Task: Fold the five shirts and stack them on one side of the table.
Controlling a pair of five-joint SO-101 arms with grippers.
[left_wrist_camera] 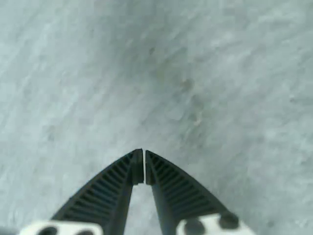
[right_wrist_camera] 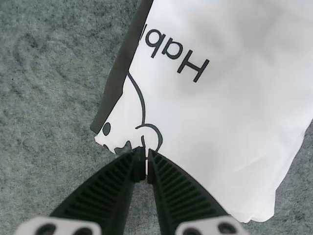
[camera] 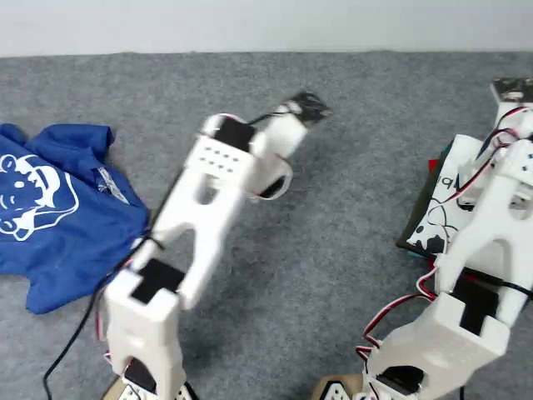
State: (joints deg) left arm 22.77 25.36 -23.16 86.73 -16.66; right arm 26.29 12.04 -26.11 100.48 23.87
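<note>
Closed left gripper faces table, closed right gripper over white shirt's edge; overhead adds blue shirt at nine o'clock.

The tabletop is speckled grey. At nine o'clock, a blue shirt bears a white cartoon print. At three o'clock, a white shirt with black lettering and line drawing covers a dark shirt. The left claw and right claw are ribbed black.

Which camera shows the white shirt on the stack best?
Right wrist view: the white shirt lies close up, its print and edge plain. The high view has it partly behind the right arm. The left wrist view faces grey table cover.
</note>
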